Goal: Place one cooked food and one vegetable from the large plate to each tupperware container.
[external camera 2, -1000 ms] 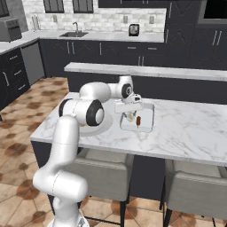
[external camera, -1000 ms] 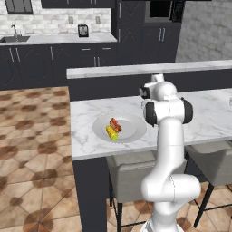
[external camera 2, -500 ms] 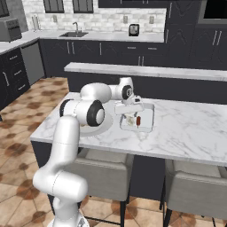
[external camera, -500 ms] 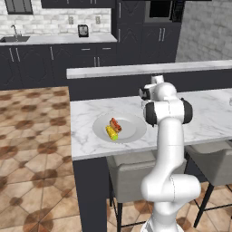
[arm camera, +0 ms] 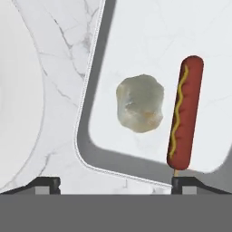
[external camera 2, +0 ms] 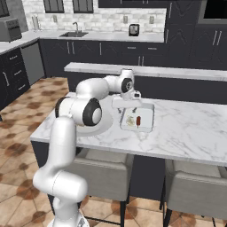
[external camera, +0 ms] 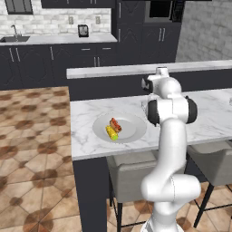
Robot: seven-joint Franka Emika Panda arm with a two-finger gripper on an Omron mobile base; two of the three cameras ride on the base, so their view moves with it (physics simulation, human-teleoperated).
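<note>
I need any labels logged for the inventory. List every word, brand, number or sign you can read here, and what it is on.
None: no readable text.
The tupperware container, the corn dog in it, the large plate and the marble counter bear no lettering.
The small appliance on the back counter is too small to tell.

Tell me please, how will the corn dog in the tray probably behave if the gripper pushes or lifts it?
The corn dog looks long and round, so a sideways push would probably roll it across the flat tray. It lies straight, so it likely stays stiff when lifted. Its smooth coating with the mustard line may be a little slippery.
</note>
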